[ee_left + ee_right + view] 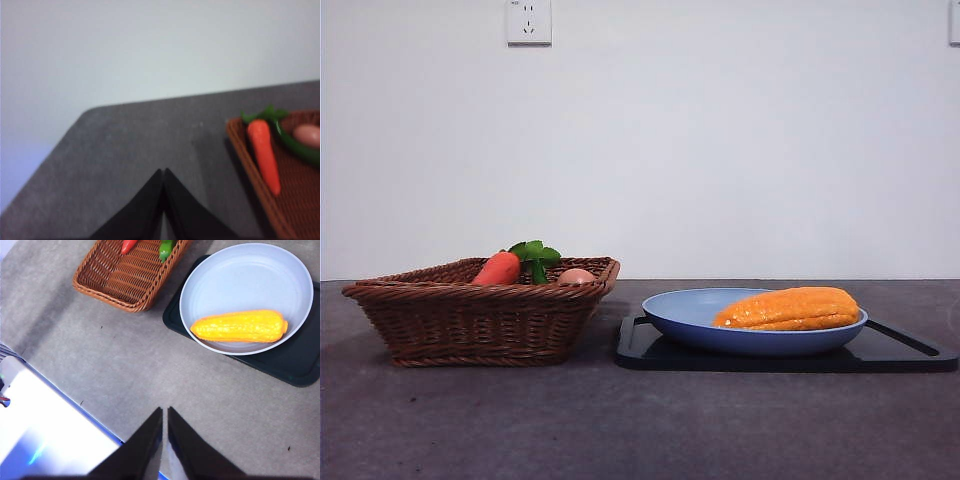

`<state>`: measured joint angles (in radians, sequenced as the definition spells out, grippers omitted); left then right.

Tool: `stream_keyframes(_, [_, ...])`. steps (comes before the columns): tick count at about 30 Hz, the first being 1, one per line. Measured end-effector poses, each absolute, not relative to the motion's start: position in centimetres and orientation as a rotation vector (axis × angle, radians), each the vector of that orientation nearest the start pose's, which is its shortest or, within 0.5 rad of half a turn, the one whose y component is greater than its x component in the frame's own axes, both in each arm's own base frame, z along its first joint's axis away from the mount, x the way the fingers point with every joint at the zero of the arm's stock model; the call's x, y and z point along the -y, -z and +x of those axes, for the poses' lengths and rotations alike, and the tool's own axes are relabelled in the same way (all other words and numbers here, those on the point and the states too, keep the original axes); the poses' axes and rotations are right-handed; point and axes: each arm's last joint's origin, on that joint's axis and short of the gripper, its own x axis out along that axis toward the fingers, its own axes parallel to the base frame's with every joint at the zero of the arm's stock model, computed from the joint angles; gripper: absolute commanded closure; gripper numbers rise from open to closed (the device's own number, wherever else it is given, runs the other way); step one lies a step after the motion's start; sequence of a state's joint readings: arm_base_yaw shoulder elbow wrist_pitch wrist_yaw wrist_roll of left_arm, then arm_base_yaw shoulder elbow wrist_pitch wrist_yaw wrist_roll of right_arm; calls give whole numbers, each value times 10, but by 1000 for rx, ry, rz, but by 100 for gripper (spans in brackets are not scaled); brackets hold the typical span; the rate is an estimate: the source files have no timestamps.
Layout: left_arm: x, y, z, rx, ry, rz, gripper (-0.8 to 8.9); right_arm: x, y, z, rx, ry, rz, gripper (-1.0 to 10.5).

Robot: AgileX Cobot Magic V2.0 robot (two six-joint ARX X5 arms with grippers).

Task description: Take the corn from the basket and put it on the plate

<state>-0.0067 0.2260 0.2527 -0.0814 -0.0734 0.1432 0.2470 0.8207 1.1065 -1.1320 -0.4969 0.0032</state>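
Corn (788, 309) lying flat inside plate (756, 340), at 3 o'clock from basket (480, 320); left gripper (163, 172) and right gripper (165, 410) both pressed together, empty, well clear; advised: hold clear, leave corn undisturbed.

Setting appears to be a lab or test room, not a home. A bare white wall (720, 150) carries two power sockets (529, 21). A plain grey table (620, 420) holds toy-like food in a basket (470, 320) and on a plate (690, 315).
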Motion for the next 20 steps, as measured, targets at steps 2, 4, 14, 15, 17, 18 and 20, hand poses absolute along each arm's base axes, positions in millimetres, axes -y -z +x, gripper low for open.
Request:
stream_keyframes(2, [-1, -211, 102, -73, -62, 145, 810, -43, -353, 113, -860, -696, 111, 945])
stream_keyframes(4, [-1, -198, 101, -87, -61, 144, 810, -43, -353, 113, -860, -696, 111, 945])
stream_keyframes(14, [-1, -166, 98, -101, -61, 117, 810, -43, -353, 113, -860, -697, 111, 945])
stream_keyframes(15, [-1, -163, 98, -111, -61, 113, 810, -43, -353, 113, -860, -696, 111, 945])
stream_keyframes(17, [-1, -160, 97, -130, -60, 106, 810, -43, -353, 113, -860, -696, 111, 945])
stream_keyframes(18, [-1, -160, 96, -125, -61, 103, 810, -43, -353, 113, -860, -697, 111, 945])
stream_keyframes(20, [-1, -161, 96, -110, -62, 97, 810, -43, -353, 113, -860, -697, 111, 945])
